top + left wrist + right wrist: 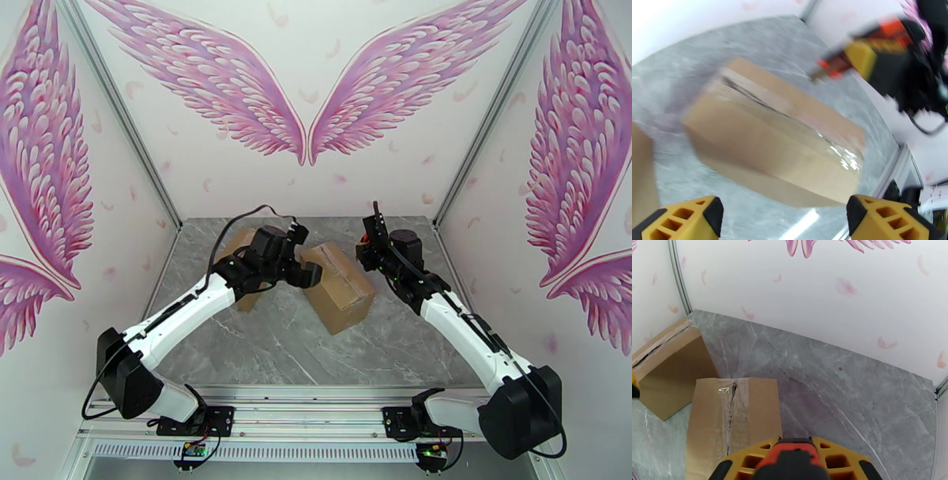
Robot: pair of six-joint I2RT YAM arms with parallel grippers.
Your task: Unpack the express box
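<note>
— Where's the express box (341,294)?
— Taped, in the middle of the table (316,355), with a second carton (667,370) to its left.
— Grippers?
— Left gripper (310,274) is spread wide at the box's left edge; right gripper (371,246) pinches an orange utility knife (793,446).

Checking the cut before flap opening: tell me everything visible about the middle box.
The middle box is plain brown cardboard, flaps down. Glossy clear tape runs along its top seam, with a dark ragged line through it, seemingly slit. It lies flat on the grey marbled table, skewed to the edges, apart from a second box. The left arm's open fingers hover by one end; contact unclear.
</note>
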